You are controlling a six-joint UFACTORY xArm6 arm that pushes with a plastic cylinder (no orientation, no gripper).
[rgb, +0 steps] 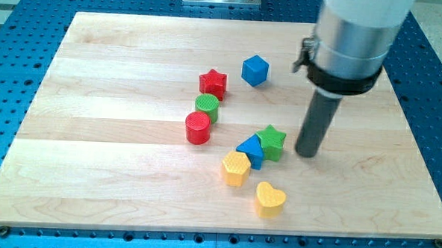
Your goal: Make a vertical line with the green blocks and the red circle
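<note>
A green star (271,141) lies right of the board's middle, touching a blue triangle (251,150). A green circle (206,107) sits left of centre, with the red circle (198,127) just below it, touching it. My tip (306,152) is down on the board just to the right of the green star, a small gap apart from it. The green star stands well to the right of the two circles and slightly lower.
A red star (213,83) sits just above the green circle. A blue cube (255,70) is above centre. A yellow hexagon (235,168) touches the blue triangle's lower left. A yellow heart (269,199) lies below. The wooden board (92,171) rests on a blue perforated table.
</note>
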